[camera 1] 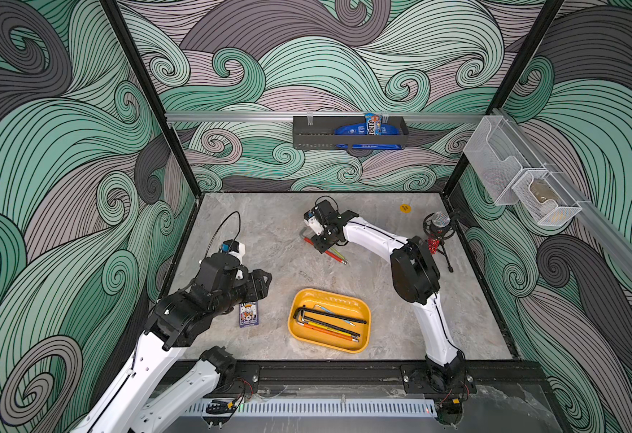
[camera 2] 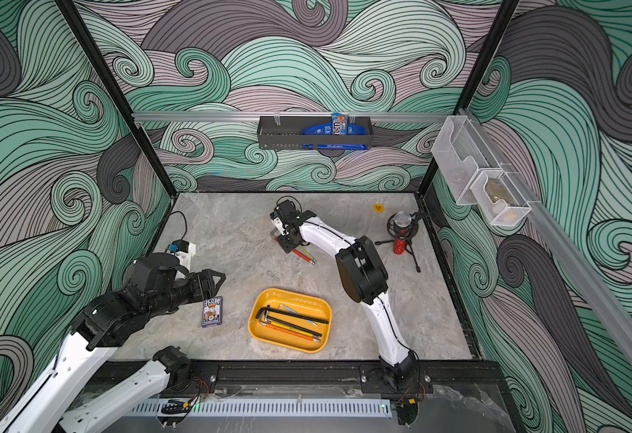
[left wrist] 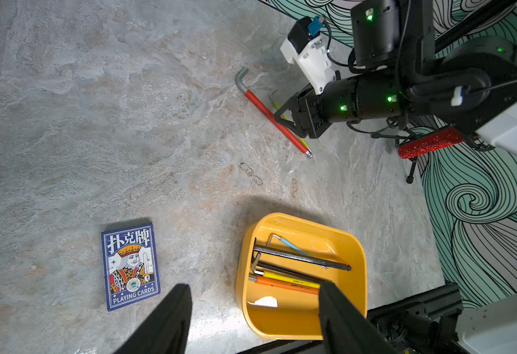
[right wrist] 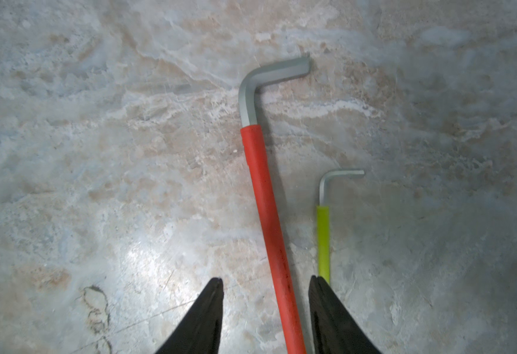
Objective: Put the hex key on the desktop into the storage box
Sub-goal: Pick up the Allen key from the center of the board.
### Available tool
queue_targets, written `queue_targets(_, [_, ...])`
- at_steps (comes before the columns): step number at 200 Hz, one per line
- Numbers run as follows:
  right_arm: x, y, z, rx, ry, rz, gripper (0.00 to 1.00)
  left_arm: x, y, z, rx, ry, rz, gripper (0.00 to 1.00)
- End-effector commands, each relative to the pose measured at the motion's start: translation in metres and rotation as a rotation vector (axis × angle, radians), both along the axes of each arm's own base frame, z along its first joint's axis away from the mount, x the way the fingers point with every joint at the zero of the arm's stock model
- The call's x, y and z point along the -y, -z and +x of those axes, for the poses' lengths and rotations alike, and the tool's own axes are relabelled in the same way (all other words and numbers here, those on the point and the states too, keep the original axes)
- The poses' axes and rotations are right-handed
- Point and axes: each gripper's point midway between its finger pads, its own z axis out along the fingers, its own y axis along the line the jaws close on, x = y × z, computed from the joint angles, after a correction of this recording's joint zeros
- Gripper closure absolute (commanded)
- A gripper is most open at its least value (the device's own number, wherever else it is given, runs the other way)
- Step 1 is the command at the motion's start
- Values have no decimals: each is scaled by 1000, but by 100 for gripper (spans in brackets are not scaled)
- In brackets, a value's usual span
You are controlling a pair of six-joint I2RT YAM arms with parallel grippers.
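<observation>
Storage box: the yellow storage box (camera 1: 362,308) is set on the surface (camera 1: 254,225) near the front rail; several boxed hex keys (camera 1: 329,318) with black, yellow, orange and blue shafts are laid inside it.
Cards: a blue card pack (camera 1: 248,314) is laid flat beside the box, apart from it.
Left hand: the left hand (left wrist: 254,284) is held above the surface near the pack, its fingers spread wide, with nothing between them.
Red key: the red hex key (right wrist: 263,199) is laid on the surface beyond the box, well apart from it.
Green key: the thinner green hex key (right wrist: 323,239) is laid just beside the red one, roughly parallel.
Right hand: the right hand (right wrist: 265,279) is held low over the red key, fingers partly spread to either side of its sleeve; no grip is seen, and the green sleeve's end is covered by one finger.
Microphone: a microphone (camera 1: 439,221) on a tripod is stood near the far corner.
Basket: a black basket (camera 1: 307,135) is hung on the back wall.
</observation>
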Motion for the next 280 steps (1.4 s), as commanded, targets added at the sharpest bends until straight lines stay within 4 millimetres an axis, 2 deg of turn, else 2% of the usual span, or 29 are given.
queue_targets(1, [-2, 9, 9, -3, -8, -19, 51, -6, 0, -4, -17, 5, 36, 32])
queue_targets(45, [-8, 33, 13, -34, -22, -26, 55, -11, 0, -8, -21, -7, 50, 32])
queue_targets(70, [-3, 44, 10, -49, -15, -62, 60, -13, 0, -8, -24, -15, 56, 32])
queue_targets(120, [10, 61, 2, -68, -35, -151, 80, -12, -1, -5, -21, -19, 55, 32])
queue_targets(166, [8, 67, -3, -62, -90, -186, 99, -12, 0, -6, -28, -22, 55, 32])
queue_targets(199, [-6, 53, 3, -31, -104, -152, 100, -15, -1, -9, -31, -28, 64, 32])
queue_targets(240, [-25, 14, 8, 19, -92, -65, 100, -16, 0, -8, -33, -31, 69, 32])
queue_targets(280, [-29, -26, -2, 42, -102, 6, 100, -15, 2, -3, -26, -33, 73, 32])
